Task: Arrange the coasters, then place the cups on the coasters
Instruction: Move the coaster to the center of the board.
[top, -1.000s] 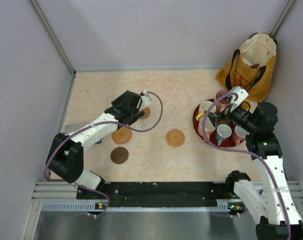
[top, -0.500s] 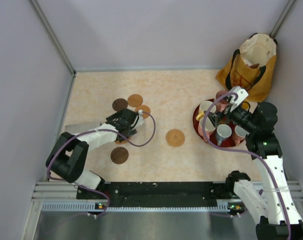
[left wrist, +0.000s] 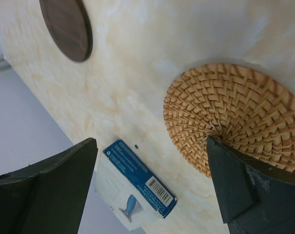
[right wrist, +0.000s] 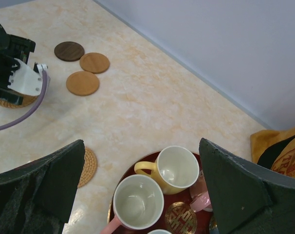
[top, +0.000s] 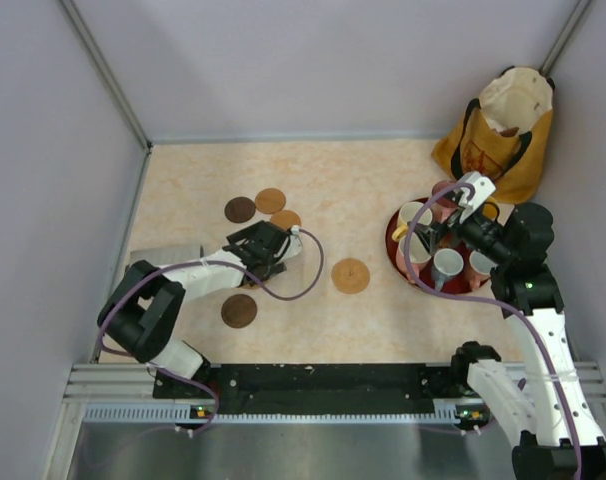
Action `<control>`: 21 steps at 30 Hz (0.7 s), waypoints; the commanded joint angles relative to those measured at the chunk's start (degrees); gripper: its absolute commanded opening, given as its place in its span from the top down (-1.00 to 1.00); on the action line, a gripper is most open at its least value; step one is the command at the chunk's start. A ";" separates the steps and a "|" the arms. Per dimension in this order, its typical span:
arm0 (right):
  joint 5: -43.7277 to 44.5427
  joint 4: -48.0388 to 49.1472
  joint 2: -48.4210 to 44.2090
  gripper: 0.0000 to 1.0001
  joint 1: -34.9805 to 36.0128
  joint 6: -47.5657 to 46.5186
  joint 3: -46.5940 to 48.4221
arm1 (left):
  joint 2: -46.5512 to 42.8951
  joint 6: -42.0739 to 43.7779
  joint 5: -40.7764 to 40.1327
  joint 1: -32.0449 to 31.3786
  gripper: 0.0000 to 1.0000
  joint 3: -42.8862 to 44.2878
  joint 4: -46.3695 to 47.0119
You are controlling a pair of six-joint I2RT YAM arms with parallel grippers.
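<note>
the left gripper (left wrist: pixel 152 146) hangs low over the pale marbled table (left wrist: pixel 138 87), its two dark fingers (left wrist: pixel 50 185) spread wide with nothing between them. in its wrist view a light tan woven round coaster (left wrist: pixel 235 117) lies flat at the right of the frame. its lower edge runs under the right-hand finger, so the disc sits off to one side of the gap rather than centred in it. being round, it has no long axis to line up with. as i judge it, the coming move turns on shifting toward that side until the jaws straddle the rim. a dark brown flat round coaster (left wrist: pixel 67 27) lies well apart at the upper left, and a small blue and white box (left wrist: pixel 138 187) lies at the bottom centre.

in the overhead view a second woven coaster (top: pixel 350 275) lies at the centre, another dark disc (top: pixel 239 311) at the lower left, and a cluster of three discs (top: pixel 270 200) up and left of centre. all are nearer the left arm.

the right gripper (right wrist: pixel 141 146), likewise open and empty, hovers at the right of the overhead frame above a dark red round tray (top: pixel 391 238). the cups stand there, among them a pale yellow handled mug (right wrist: pixel 173 168) and a pink mug (right wrist: pixel 138 202). no cup sits on a coaster yet.
</note>
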 commanded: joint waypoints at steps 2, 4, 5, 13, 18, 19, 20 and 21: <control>-0.69 1.86 -0.01 -0.97 0.44 -0.21 0.35 | 1.97 -2.39 7.80 -7.10 -0.97 -0.88 0.10; -0.78 1.85 -0.01 -0.98 0.44 -0.21 0.35 | 2.50 -2.83 8.33 -9.30 -0.97 -0.96 -0.34; -0.78 1.94 -0.01 -0.97 0.36 -0.21 0.35 | 2.76 -2.92 8.68 -10.44 -0.97 -0.96 -0.52; -0.78 1.85 -0.10 -0.97 0.36 -0.39 0.27 | 0.22 -5.29 13.86 -14.76 -0.97 0.26 -2.98; -0.87 1.94 -0.01 -0.97 0.44 -0.39 0.27 | -3.91 -5.38 16.33 -14.93 -0.97 1.41 -2.98; -0.78 1.86 -0.01 -0.97 0.36 -0.39 0.27 | -4.27 -5.20 16.16 -14.93 -0.97 1.67 -2.55; -0.78 1.85 0.08 -0.98 0.44 -0.39 0.27 | -4.62 -4.94 15.02 -14.93 -0.97 1.76 -1.67; -0.61 1.85 -0.01 -0.97 0.36 -0.39 0.27 | -4.71 -4.59 13.27 -14.76 -0.96 1.93 -0.45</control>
